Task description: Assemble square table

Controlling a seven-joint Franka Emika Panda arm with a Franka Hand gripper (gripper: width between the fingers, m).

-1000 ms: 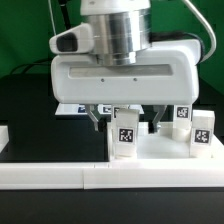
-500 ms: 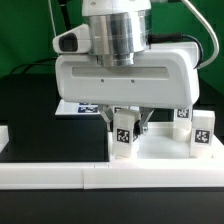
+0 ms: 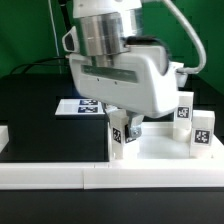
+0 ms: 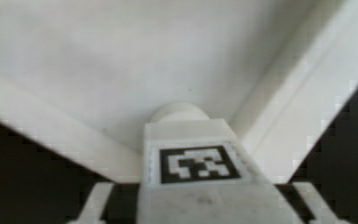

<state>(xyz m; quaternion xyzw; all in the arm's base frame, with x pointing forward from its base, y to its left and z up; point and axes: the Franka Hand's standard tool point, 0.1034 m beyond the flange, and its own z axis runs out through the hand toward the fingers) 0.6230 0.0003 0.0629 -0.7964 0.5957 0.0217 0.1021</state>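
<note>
Entry: square table, assembly in progress.

Arm: the wrist housing has turned since half a second ago. It then sat square to the exterior camera; it now stands swung round and slanted, with its bulk toward the exterior view's right. The gripper (image 3: 124, 127) remains low over the bench's front edge.

Leg in hand: one white tagged leg (image 3: 119, 137) stays upright between the jaws, its tag facing front in the earlier picture and turned toward the left in this one. In the wrist view the same leg (image 4: 195, 155) fills the foreground, a jaw pressed to each side: the jaws are clamped on it.

Tabletop: the white slab (image 3: 160, 152) lies at the front of the bench toward the exterior view's right, just behind the long white fence (image 3: 60, 173). The held leg stands at the slab's near corner; whether its foot sits in a socket cannot be told.

Other legs: two (image 3: 203, 135) (image 3: 183, 113) stand upright in the slab's right corners.

Marker board (image 3: 78, 106): flat, mid-bench, behind the arm.

Judgement: a wrist turn with the leg held in place suggests the leg is being screwed into its corner socket; one leg would remain.
</note>
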